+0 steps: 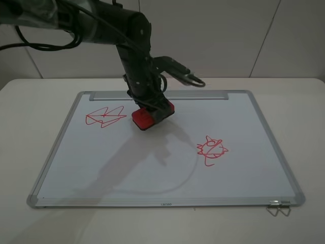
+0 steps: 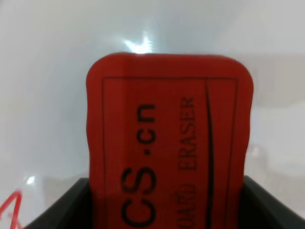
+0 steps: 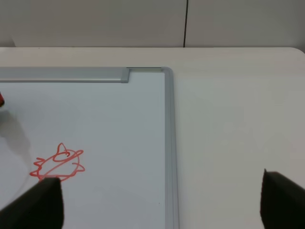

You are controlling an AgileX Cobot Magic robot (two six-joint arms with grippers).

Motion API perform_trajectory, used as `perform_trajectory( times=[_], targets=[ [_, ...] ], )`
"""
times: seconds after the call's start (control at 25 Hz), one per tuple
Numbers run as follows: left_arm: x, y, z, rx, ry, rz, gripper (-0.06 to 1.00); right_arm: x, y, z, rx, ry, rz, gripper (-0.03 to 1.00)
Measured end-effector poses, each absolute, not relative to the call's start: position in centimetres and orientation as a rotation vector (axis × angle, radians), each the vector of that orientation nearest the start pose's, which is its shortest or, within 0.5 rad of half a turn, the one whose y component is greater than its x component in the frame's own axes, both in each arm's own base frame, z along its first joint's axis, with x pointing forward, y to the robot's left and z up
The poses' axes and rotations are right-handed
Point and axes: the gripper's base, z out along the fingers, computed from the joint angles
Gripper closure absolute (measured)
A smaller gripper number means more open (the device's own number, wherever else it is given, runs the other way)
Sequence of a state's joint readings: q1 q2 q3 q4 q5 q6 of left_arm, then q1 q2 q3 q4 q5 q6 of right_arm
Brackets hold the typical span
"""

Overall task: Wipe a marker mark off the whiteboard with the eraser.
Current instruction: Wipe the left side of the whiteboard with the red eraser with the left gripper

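A pale cream table (image 1: 30,101) with a plain matte top is seen across the exterior high view. Behind it, a light grey-white panelled wall (image 1: 228,35) is noted, divided by thin dark seams (image 1: 265,38). In the right wrist view, one such seam is seen running down to the table's far edge. Lighting is diffuse, and soft shadows are cast toward the table's near edge.

High front overview, wrist close-ups over whiteboard (image 1: 101,162)
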State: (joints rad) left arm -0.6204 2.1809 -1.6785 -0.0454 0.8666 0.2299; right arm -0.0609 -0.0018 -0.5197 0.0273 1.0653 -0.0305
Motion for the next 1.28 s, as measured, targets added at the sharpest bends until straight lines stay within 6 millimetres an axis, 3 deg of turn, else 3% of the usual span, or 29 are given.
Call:
perform_trajectory(
  times=[0.08,0.2,0.44,0.72,0.92,1.04,1.28],
  targets=[
    [37.4,-25.8,17.8,1.002,2.677,-0.151,0.37,-0.8,0.3,28.2,0.029,2.027,-0.025,0.26],
    [38.2,-23.3,18.3,0.811,2.790,-0.128,0.37,-0.8,0.3,28.2,0.029,2.027,-0.025,0.26],
    [40.5,-17.5,18.2,0.562,2.904,0.028,0.37,-0.8,0.3,28.2,0.029,2.027,-0.025,0.26],
    [42.7,-11.6,18.1,0.339,2.920,0.051,0.37,-0.8,0.3,28.2,0.029,2.027,-0.025,0.26],
    [42.9,-7.9,16.3,0.256,2.935,0.059,0.37,-0.8,0.3,28.2,0.029,2.027,-0.025,0.26],
    [42.3,-6.6,14.7,0.207,2.950,0.031,0.37,-0.8,0.3,28.2,0.029,2.027,-0.025,0.26],
    [41.5,-6.5,12.7,0.185,2.930,-0.006,0.37,-0.8,0.3,28.2,0.029,2.027,-0.025,0.26]
  ],
)
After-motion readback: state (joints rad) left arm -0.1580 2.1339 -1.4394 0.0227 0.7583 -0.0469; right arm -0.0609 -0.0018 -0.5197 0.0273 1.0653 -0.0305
